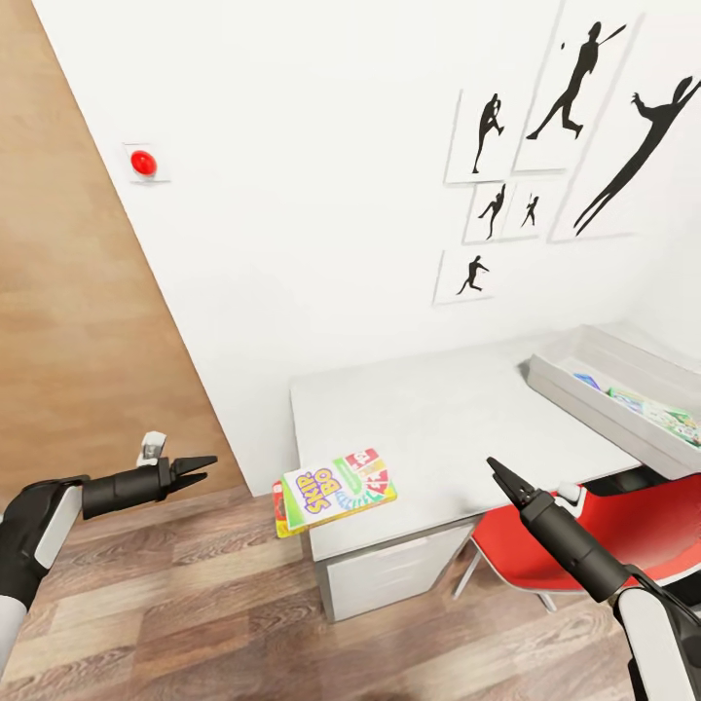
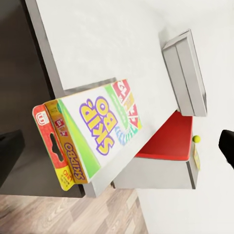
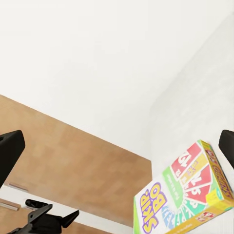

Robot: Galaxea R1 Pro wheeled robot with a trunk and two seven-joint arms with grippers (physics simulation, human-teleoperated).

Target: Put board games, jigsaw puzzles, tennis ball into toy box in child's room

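Claws (image 1: 202, 470) (image 1: 495, 468) hang empty, board game (image 1: 335, 492) overhanging table (image 1: 438, 428).

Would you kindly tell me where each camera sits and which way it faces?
Head view: high on the robot, looking down at the table, Skip-Bo board game and toy box; left tool and right tool show.
Left wrist view: beside the table's corner, facing the board game overhanging the edge; dark fingertips show.
Right wrist view: facing that game and the left tool.
All share the game.
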